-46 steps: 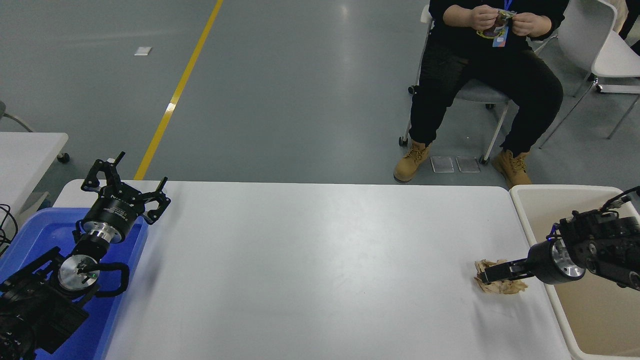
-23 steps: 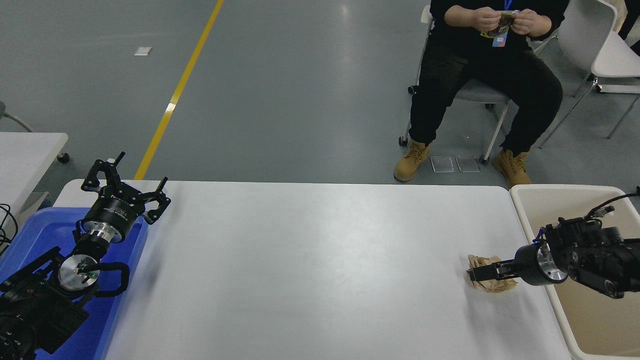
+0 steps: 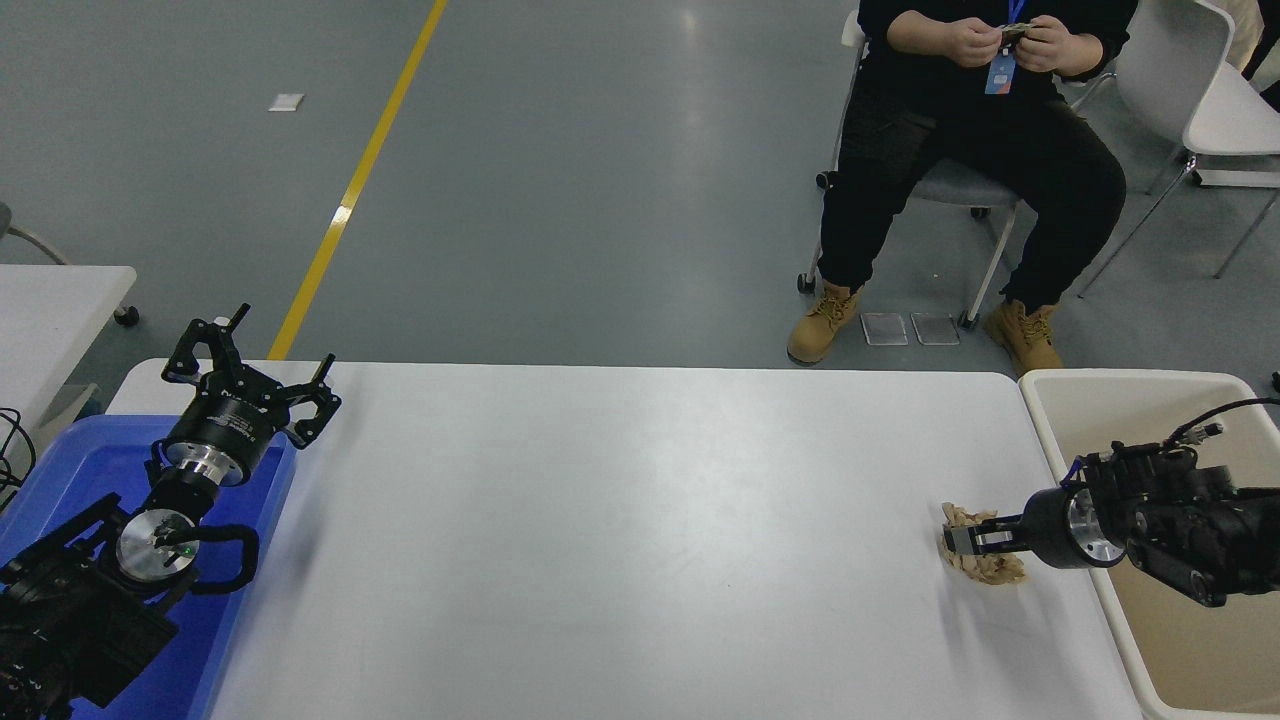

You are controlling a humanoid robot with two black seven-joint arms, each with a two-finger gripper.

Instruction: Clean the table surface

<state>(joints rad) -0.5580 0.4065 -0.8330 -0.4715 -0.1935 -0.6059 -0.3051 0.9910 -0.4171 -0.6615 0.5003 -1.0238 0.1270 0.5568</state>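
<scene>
My right gripper (image 3: 960,541) pinched crumpled brown paper (image 3: 985,566) near the table surface (image 3: 620,520) right edge, beside cream tub (image 3: 1060,400). Left gripper (image 3: 255,375) hung open over blue bin (image 3: 90,460). Person (image 3: 980,150) seated beyond.

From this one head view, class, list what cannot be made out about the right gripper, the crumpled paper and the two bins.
- Right gripper: its fingers overlap the crumpled brown paper, so the grip is unclear.
- Paper's middle: hidden by those fingers.
- Cream tub: cut off by the right and bottom edges; the right arm covers part of its inside.
- Blue bin: largely hidden under the parked left gripper and its arm.
</scene>
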